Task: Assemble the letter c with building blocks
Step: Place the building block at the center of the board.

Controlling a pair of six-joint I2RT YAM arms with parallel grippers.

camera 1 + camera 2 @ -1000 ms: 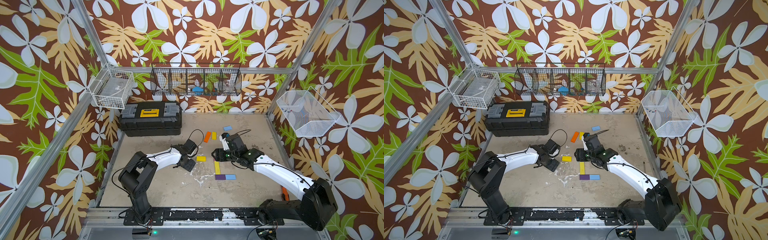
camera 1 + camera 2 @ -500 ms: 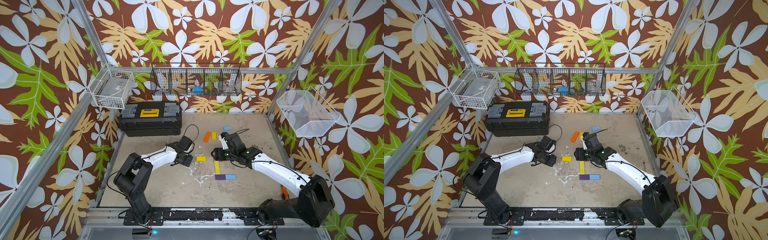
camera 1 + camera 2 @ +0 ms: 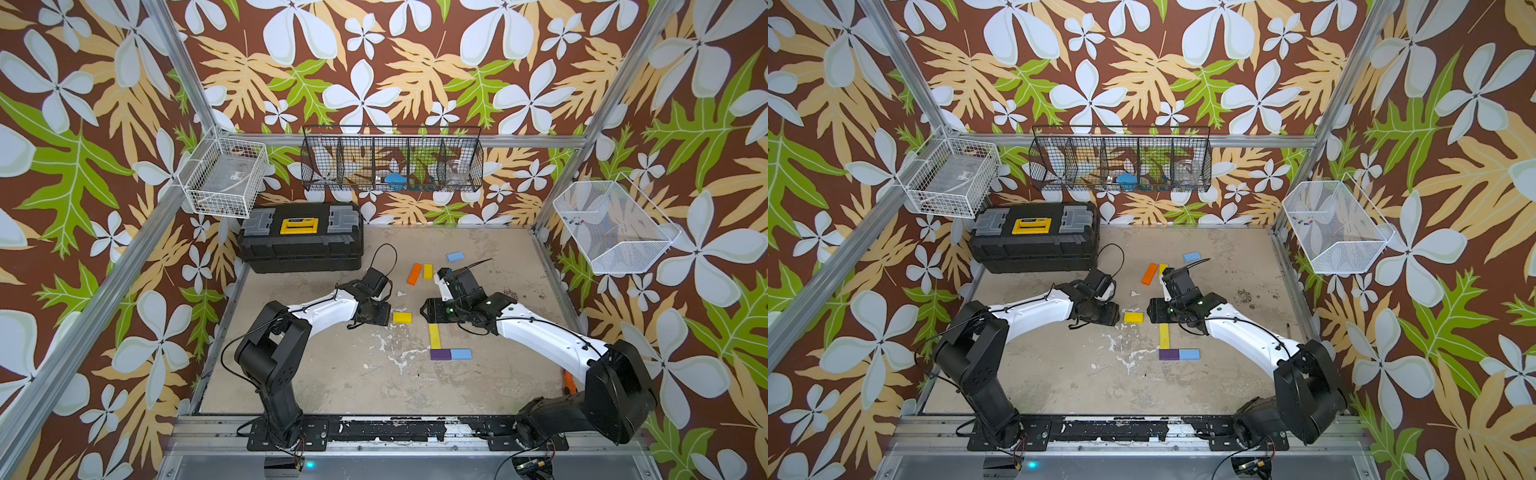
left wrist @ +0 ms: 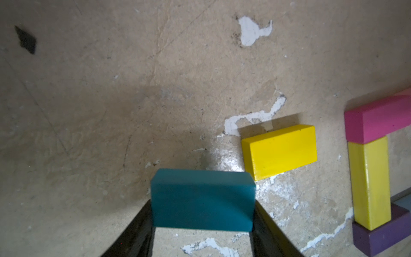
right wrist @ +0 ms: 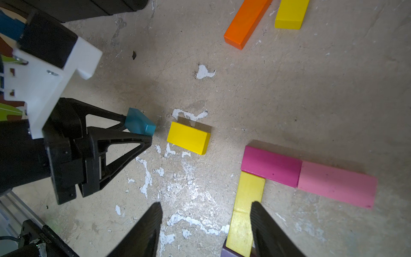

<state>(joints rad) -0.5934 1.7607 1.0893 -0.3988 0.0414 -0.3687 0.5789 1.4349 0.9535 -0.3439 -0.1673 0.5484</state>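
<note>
The left gripper [image 4: 202, 217] is clamped on the teal block [image 4: 202, 195] by its 2 short ends, with only the fingertips on it. A grip that shallow could let the block twist or drop if it catches anything. The nearest thing to catch is the small yellow block [image 3: 402, 317], loose on the counter [image 3: 332, 374] just beside the teal one near the middle of a top view. A low sweep towards the letter would probably push it along. I cannot tell whether the teal block rests on the counter or hangs just clear of it. The right gripper [image 5: 206, 204] stands with its jaws apart and empty, hanging over the long yellow block [image 3: 434, 336] that forms the spine of the C. One finger looks close enough to knock that spine out of line if the gripper drops or swings. The letter lies right of centre in both top views: magenta block [image 5: 271, 165] and pink block [image 5: 337, 183] at one end of the spine, purple block [image 3: 440, 354] and light blue block [image 3: 461, 354] at the other. All 5 pieces merely touch, so any bump would likely open a gap. The 2 grippers also face each other closely, so a move by both at once risks a collision above the letter.
</note>
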